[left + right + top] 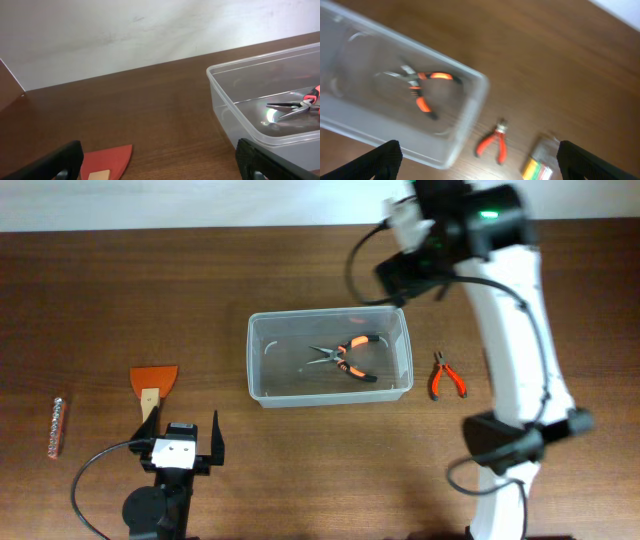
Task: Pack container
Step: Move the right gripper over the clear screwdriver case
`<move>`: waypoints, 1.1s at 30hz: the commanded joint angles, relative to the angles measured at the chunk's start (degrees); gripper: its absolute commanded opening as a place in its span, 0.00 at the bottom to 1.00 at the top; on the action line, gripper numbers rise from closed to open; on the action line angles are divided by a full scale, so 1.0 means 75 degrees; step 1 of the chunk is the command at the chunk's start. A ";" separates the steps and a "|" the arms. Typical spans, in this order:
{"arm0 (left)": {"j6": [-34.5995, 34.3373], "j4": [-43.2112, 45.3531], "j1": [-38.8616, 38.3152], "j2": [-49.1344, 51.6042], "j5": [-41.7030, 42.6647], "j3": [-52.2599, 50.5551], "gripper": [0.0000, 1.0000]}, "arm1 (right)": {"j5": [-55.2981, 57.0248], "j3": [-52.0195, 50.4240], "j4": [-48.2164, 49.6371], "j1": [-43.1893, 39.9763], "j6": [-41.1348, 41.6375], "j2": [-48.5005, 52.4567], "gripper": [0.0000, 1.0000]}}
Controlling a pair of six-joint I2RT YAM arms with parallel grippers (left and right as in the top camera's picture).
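The right gripper point(478, 146) hangs with its jaws spread as wide as they go and nothing between them. Directly beneath it is the far right corner of the container point(470, 117), the clear plastic bin. Inside the bin, to the gripper's left, lie the long-nose pliers point(420, 90) with orange-and-black handles. Just past the bin's right end, flat on the table point(300, 470), are the small red-handled pliers point(492, 142). A clear case of coloured bits point(539, 167) sits near them, toward the right finger.

The left gripper point(183, 430) is also wide open and empty, well clear of the table. The orange scraper point(153, 380) is just ahead of its left finger, and the bin is well off to its right. A slim strip point(58, 425), too small to identify, lies farther out on its left.

**Risks**
- The small pliers lie close to the bin wall. A finger coming down on that side could catch the rim and push or tip the light bin.
- They are thin and lie flat, so the fingers may scrape the wood or pinch only one handle, and the tool could swing or drop short of the bin.
- The case nearby could get knocked.
- The right wrist view is blurred, so aiming is uncertain.

**Count**
- One container
- One pair of long-nose pliers, already inside it
- One pair of small pliers
- One case
- One scraper
- One strip
- Two grippers
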 commanded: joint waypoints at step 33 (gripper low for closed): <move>-0.0093 0.0026 0.0050 -0.0070 -0.0050 -0.0052 0.99 | 0.0152 -0.6968 0.3191 -0.4077 -0.0356 -0.1445 0.99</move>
